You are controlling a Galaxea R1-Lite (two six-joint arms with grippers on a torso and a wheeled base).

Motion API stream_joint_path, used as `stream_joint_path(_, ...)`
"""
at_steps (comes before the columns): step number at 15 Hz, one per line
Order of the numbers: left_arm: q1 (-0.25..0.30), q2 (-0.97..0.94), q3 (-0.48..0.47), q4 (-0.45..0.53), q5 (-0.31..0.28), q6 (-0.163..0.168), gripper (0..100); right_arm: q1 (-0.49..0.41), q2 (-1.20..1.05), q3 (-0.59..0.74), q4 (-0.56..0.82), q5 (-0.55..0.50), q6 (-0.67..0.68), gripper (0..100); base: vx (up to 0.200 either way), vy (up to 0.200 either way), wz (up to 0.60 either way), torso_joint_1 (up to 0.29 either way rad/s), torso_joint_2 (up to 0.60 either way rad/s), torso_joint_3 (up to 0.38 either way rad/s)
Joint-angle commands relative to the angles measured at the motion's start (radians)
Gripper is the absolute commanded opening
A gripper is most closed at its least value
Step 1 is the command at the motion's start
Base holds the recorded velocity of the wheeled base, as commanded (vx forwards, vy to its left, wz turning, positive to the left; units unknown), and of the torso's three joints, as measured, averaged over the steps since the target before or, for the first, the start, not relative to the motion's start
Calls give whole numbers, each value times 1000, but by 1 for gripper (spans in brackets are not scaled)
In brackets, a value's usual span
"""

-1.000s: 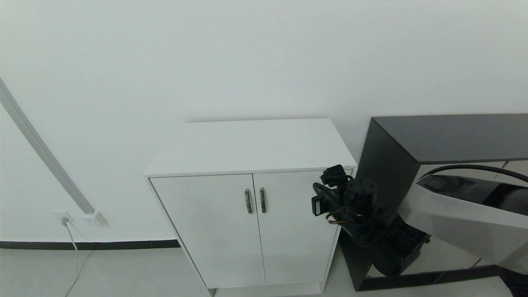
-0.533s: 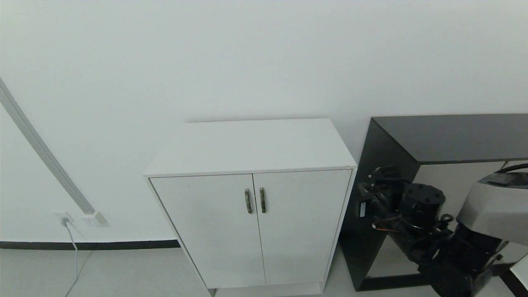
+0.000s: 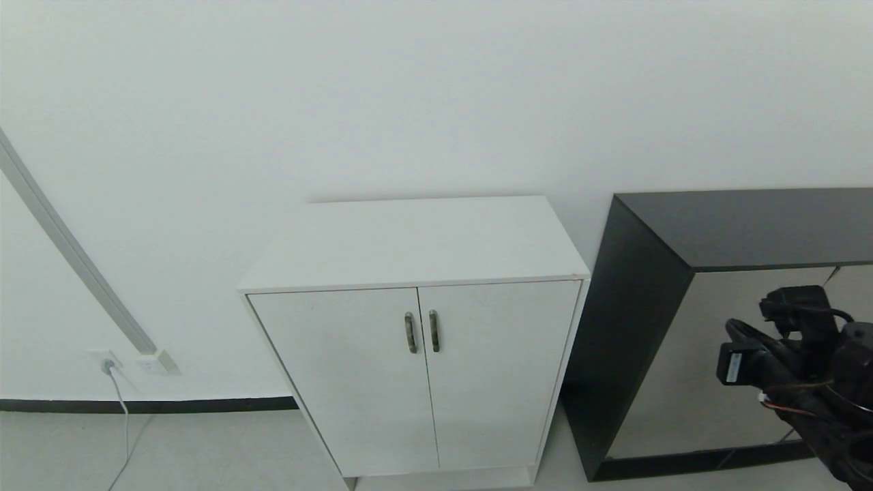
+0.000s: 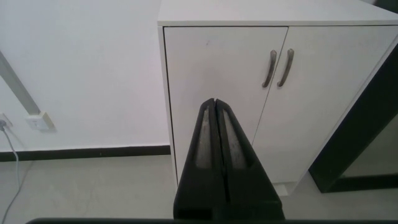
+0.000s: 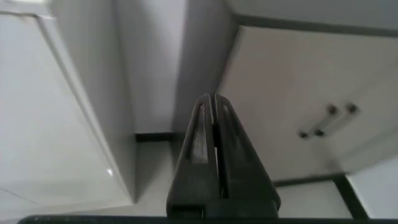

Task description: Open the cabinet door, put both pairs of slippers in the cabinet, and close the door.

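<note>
The white cabinet (image 3: 416, 242) stands against the wall with both doors closed. Its two metal handles (image 3: 421, 331) sit side by side at the middle seam. My right arm's wrist (image 3: 784, 358) hangs low at the far right, in front of the black unit and well away from the cabinet. My right gripper (image 5: 214, 99) is shut with nothing in it, and the cabinet handles (image 5: 326, 121) lie far beyond it. My left gripper (image 4: 215, 104) is also shut and empty, held out in front of the cabinet's left door (image 4: 217, 68), apart from it.
A black unit with plain light-grey doors (image 3: 682, 307) stands right beside the cabinet. A wall socket with a plugged-in cable (image 3: 106, 365) and a slanted cable duct (image 3: 68, 252) are on the left wall. Pale floor (image 3: 170, 450) lies in front.
My right arm has swung to the right, from in front of the cabinet's right door to the far right before the black unit. The doors have stayed closed.
</note>
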Motion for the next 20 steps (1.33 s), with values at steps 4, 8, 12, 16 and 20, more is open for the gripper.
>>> stream_joint_path(4,0,0,0,0,0,0,0,-182,-263,150,29,4,-6,0,0,0,0,0,0,0)
stream_joint_path(8,0,0,0,0,0,-2,0,-208,-594,150,363,43,-13,0,0,0,0,0,0,0)
stream_joint_path(12,0,1,0,0,0,-2,0,-208,-1021,144,851,177,-30,0,0,0,0,0,0,0)
stream_joint_path(16,0,1,0,0,0,-2,0,-207,-1285,144,1130,297,-23,0,0,0,0,0,0,0)
stream_joint_path(20,0,1,0,0,0,-3,0,-199,-1430,149,1314,381,-23,0,0,0,0,0,0,0)
